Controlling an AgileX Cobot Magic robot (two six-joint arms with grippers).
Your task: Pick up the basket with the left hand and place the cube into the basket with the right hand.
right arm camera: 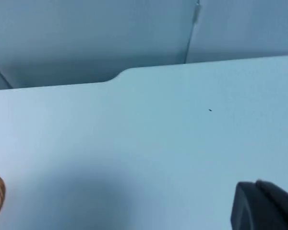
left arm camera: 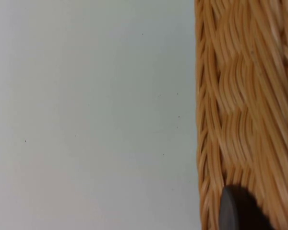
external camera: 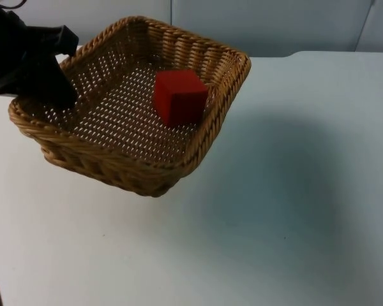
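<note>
1. The white table [external camera: 274,223] lies bare across its near and right-hand stretch, wide room for moving, with a soft shadow beside the basket.
2. The wicker basket [external camera: 115,162] is tilted, its near corner low over the table; the woven wall [left arm camera: 245,110] stands beside bare table in the left wrist view.
3. The red cube [external camera: 179,95] rests inside the basket, near its right rim.
4. The left gripper [external camera: 60,95] is clamped on the basket's left rim.
5. The right gripper [right arm camera: 264,206] hangs above open table near the grey partition wall [right arm camera: 86,38]; it is closed, holding nothing.
</note>
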